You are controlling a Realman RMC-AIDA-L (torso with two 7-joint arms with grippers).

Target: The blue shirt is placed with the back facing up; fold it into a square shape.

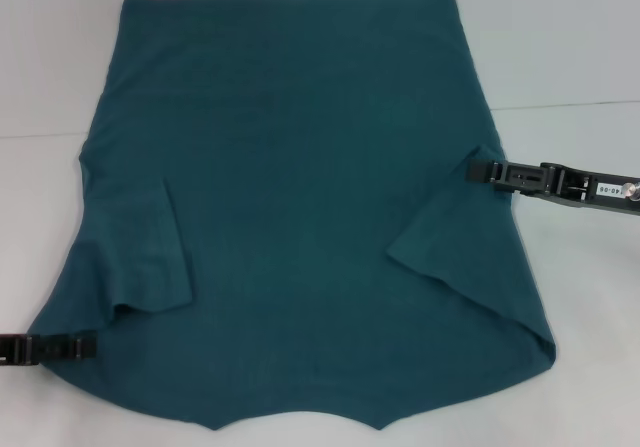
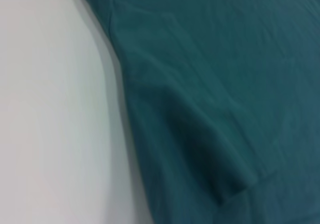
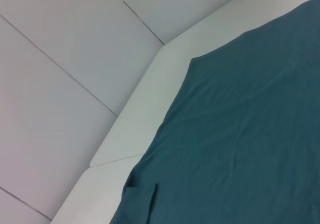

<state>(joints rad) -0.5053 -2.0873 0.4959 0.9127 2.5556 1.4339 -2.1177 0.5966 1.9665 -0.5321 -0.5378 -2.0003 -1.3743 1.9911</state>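
Lying flat on the white table (image 1: 570, 57), the shirt (image 1: 300, 197) takes up most of it, plain side up, hem at the far edge and the neck dip at the near edge. Both sleeves are flipped in over the body: 1 on the shirt's left (image 1: 150, 252), 1 on its right (image 1: 440, 237). The left wrist view shows that left sleeve fold puffed up a bit, not pressed flat.

Left gripper (image 1: 85, 346) sits low at the shirt's near left corner, tips right at the fabric edge. Can't tell if it's pinching cloth or just touching, or how wide it is.

Right gripper (image 1: 472, 170) comes in from the side at the shirt's right edge, about mid-length, tips hovering well above the top end of the folded sleeve. Same deal, can't tell if it's clamped or open.
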